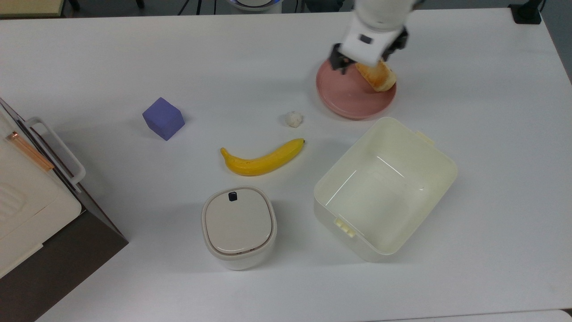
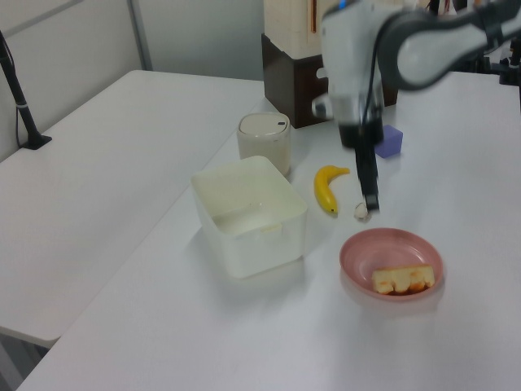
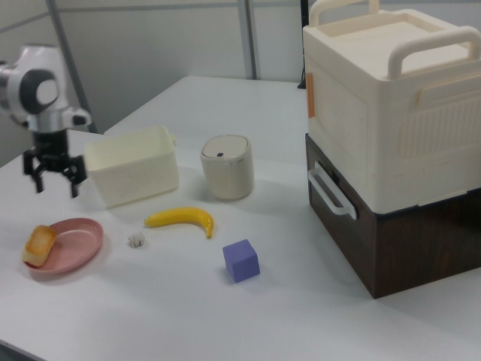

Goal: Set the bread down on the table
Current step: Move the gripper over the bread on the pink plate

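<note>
The bread (image 1: 380, 77) is an orange-brown bun lying on the far-right part of the round pink plate (image 1: 346, 96) in the top view. It also lies on the plate (image 3: 75, 244) in the right view, bread (image 3: 39, 244) at its left end, and in the left view, bread (image 2: 403, 279). My gripper (image 1: 364, 58) hangs open above the plate, its white body covering the bun's far end in the top view. In the right view the gripper (image 3: 54, 186) is clearly above the bread with both fingers spread and nothing between them. The white table (image 1: 268, 58) carries everything.
A small white lumpy ball (image 1: 293, 119), a banana (image 1: 263, 158) and a purple cube (image 1: 163, 118) lie to the top view's left of the plate. A cream tub (image 1: 385, 188) stands just below the plate, a lidded canister (image 1: 239, 226) below the banana, and a large box (image 1: 35, 210) at the left edge.
</note>
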`<action>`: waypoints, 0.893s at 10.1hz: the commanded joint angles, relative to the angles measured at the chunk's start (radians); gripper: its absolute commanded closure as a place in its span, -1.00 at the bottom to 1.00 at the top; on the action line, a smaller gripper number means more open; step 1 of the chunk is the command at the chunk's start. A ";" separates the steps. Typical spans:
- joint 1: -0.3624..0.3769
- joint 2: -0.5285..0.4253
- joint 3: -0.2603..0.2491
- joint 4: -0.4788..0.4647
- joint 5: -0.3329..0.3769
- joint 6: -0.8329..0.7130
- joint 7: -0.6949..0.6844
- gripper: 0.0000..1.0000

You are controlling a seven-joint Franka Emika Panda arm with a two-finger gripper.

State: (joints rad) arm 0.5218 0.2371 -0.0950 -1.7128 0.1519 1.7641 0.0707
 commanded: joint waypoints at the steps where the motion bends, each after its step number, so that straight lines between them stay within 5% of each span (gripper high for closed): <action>1: 0.121 0.065 -0.018 -0.039 0.089 0.090 0.061 -1.00; 5: 0.172 0.180 -0.018 -0.056 0.089 0.176 0.141 -0.95; 6: 0.173 0.179 -0.018 -0.060 0.089 0.172 0.141 -0.76; 8: 0.156 0.172 -0.025 -0.062 0.086 0.160 0.124 0.37; 9: 0.121 0.165 -0.028 -0.060 0.080 0.152 0.120 0.74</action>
State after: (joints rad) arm 0.6789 0.4335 -0.1095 -1.7482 0.2209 1.9182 0.1996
